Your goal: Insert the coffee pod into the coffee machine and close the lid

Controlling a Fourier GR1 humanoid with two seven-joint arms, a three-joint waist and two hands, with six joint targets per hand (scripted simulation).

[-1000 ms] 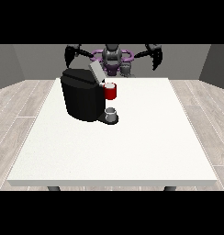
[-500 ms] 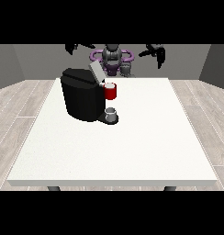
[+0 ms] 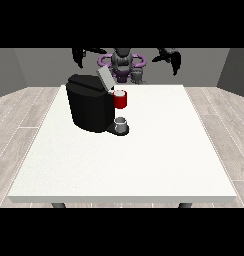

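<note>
Front view: black coffee machine (image 3: 91,107) standing on the white tabletop (image 3: 144,155), lid (image 3: 104,78) raised and tilted back. Red thing at the machine (image 3: 120,99) just beside its front. Small grey thing (image 3: 121,123) upright on the machine's base; whether the pod, cannot tell. Hand at the view's left (image 3: 80,54) and hand at the view's right (image 3: 170,56) both raised well behind the machine; finger state impossible to tell.

My table (image 3: 144,165) looks like smooth matt white laminate w/ a faint speckle. On it the coffee machine (image 3: 91,107) is black plastic, mostly matt, slight sheen up top, lid (image 3: 105,78) a paler grey. Red thing at the machine (image 3: 121,99) looks glossy. Floor (image 3: 19,115) beside the table reads as pale wood planks, matt.
</note>
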